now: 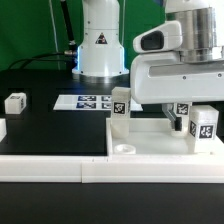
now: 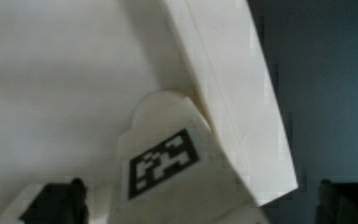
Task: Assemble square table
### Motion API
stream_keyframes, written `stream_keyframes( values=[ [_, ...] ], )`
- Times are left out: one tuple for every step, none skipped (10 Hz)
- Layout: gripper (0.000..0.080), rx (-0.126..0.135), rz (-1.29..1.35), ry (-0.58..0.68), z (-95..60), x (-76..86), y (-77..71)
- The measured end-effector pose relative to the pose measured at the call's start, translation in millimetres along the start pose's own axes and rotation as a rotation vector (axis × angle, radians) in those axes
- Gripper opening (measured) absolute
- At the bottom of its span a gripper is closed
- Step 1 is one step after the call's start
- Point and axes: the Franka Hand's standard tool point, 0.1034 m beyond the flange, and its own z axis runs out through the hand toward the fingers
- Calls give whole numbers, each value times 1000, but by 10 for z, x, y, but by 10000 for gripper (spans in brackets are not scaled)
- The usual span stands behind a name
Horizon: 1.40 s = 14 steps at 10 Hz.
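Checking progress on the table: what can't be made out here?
- Exterior view: leftmost leg, cut off by the frame edge.
- Exterior view: tagged leg, partly hidden by the arm.
- Wrist view: gripper fingertips, mostly cut off by the frame edge.

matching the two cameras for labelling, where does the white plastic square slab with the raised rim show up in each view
exterior view: the white plastic square slab lies low on the exterior view's right, with legs standing on it.
wrist view: it fills much of the picture, its raised rim running diagonally against the dark table.
shared landmark: probably the half-hidden small white tagged leg standing by that rim.
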Motion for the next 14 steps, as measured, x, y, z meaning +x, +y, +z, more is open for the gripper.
stream_keyframes(
  values=[
    [649, -11, -167, 4, -23, 34, 32],
    [649, -5, -112, 6, -14, 32, 24],
    [526, -6, -112, 6, -13, 32, 26],
    [390, -6, -111, 6, -12, 32, 26],
    [390, -4, -46, 6, -11, 30, 21],
    [289, -3, 32, 6, -11, 30, 19],
    [289, -4, 144, 7, -8, 28, 15],
    [289, -18, 261, 23, -1, 26, 13],
    [289, -32, 443, 30, -1, 22, 18],
    [289, -49, 572, 26, -2, 30, 21],
    [289, -45, 735, 29, 0, 28, 38],
    [289, -38, 946, 30, -1, 23, 59],
    [291, -43, 1083, 18, -11, 21, 62],
    [291, -33, 1224, 2, -11, 21, 75]
  ],
)
